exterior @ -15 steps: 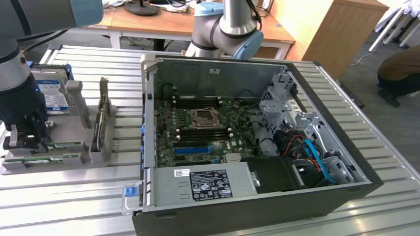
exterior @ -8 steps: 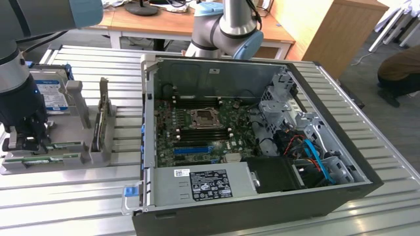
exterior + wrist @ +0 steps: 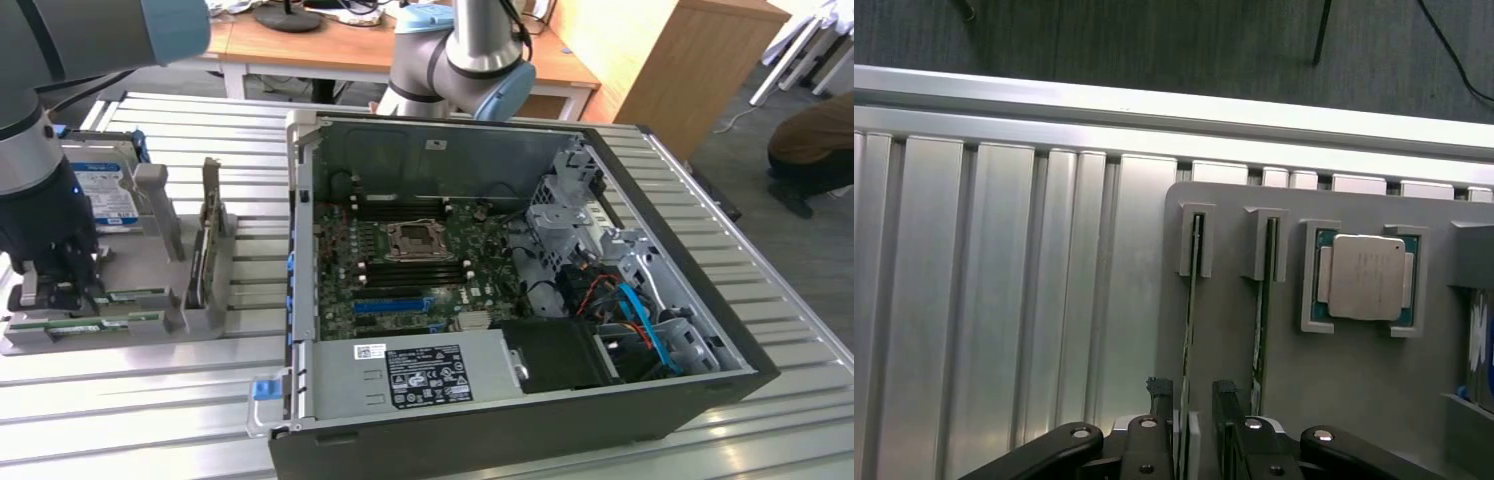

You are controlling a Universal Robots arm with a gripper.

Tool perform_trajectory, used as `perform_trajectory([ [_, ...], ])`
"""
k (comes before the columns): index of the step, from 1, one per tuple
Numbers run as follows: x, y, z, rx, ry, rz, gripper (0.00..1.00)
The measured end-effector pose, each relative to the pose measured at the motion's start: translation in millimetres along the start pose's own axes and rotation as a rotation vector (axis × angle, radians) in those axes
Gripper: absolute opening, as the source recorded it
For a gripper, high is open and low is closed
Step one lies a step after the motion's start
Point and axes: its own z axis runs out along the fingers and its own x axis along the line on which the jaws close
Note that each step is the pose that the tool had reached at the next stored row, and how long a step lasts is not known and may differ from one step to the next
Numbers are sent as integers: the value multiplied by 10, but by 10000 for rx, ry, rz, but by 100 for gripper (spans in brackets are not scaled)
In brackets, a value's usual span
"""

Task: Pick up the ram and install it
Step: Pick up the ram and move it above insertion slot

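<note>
Two slim green ram sticks stand on edge in slots of a grey holder (image 3: 1354,390). My gripper (image 3: 1192,402) is open and straddles one ram stick (image 3: 1190,300), with a dark finger (image 3: 1160,396) on each side and a small gap to the stick. The second ram stick (image 3: 1261,300) stands beside it, outside the fingers. In the exterior view the gripper (image 3: 60,292) is down on the holder (image 3: 200,310) at that view's left, and the green edge of a ram stick (image 3: 83,322) shows below it. The open computer case (image 3: 641,150) holds the motherboard (image 3: 414,255) with its dark memory slots.
A processor chip (image 3: 1364,278) lies in a pocket of the holder. A hard drive (image 3: 104,195) and an upright expansion card (image 3: 208,235) also stand in the holder. The holder and case rest on a ribbed aluminium table (image 3: 174,420). A seated person (image 3: 814,145) is at the exterior view's right edge.
</note>
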Motion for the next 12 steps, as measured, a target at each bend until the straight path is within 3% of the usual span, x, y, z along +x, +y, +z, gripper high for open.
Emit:
perform_trajectory([
  [12, 2, -3, 139, 0, -1, 0, 30],
])
